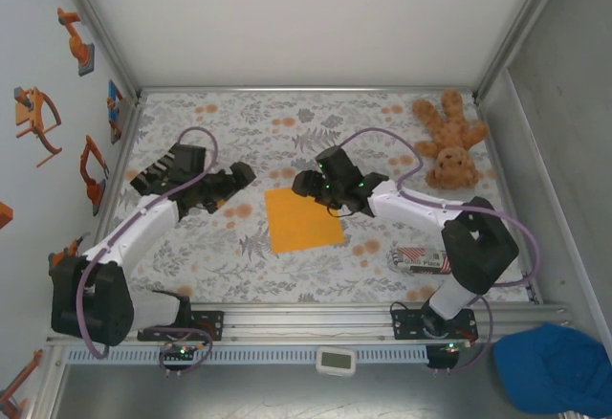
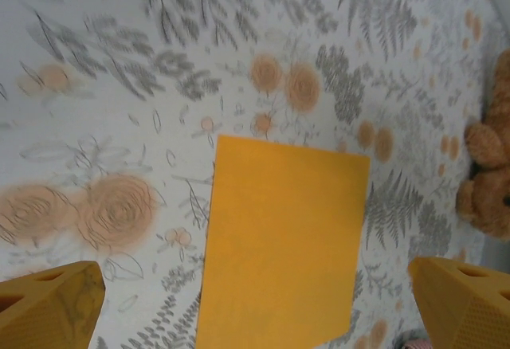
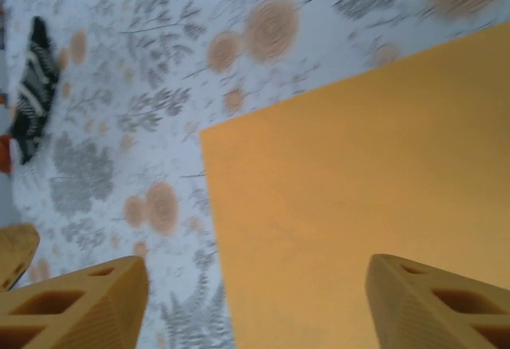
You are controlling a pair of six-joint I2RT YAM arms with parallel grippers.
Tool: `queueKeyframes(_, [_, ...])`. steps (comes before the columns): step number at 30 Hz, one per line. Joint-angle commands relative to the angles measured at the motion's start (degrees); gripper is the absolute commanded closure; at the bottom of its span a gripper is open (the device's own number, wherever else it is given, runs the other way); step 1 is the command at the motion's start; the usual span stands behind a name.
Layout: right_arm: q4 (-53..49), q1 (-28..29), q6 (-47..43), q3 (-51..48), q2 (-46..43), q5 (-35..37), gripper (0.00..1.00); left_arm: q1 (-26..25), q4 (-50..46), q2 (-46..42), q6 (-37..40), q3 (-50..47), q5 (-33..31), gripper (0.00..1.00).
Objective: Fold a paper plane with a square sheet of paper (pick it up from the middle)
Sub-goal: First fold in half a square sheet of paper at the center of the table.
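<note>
Paper sheet [image 1: 303, 219] lies flat (uncreased), left gripper [image 1: 241, 174] and right gripper [image 1: 306, 185] both gaping, empty.

A robotics lab test cell is shown. Two arms [image 1: 143, 223] are bolted to a rail [image 1: 306, 319] behind the left pincer [image 1: 241, 174] and the right pincer [image 1: 304, 186], and purple cables [image 1: 382, 137] are looped along them. The space is boxed in by an aluminium frame [image 1: 306, 89] and white panels [image 1: 306, 17] well beyond both pincers. Robot pictures [image 1: 38, 118] are stuck on the wall left of the left pincer. A floral cloth [image 1: 382, 151] is spread beneath the pincers. A teddy [image 1: 451, 142] is set beyond the right pincer, to its right, and a small display [image 1: 336, 360] is mounted behind both.
</note>
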Motion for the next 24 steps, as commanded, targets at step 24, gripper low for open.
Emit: queueKeyframes(24, [-14.27,-9.45,-17.60,4.71,13.04,-9.06,0.70,-14.23,6.13,23.80,-7.78,6.36,-0.77,0.33])
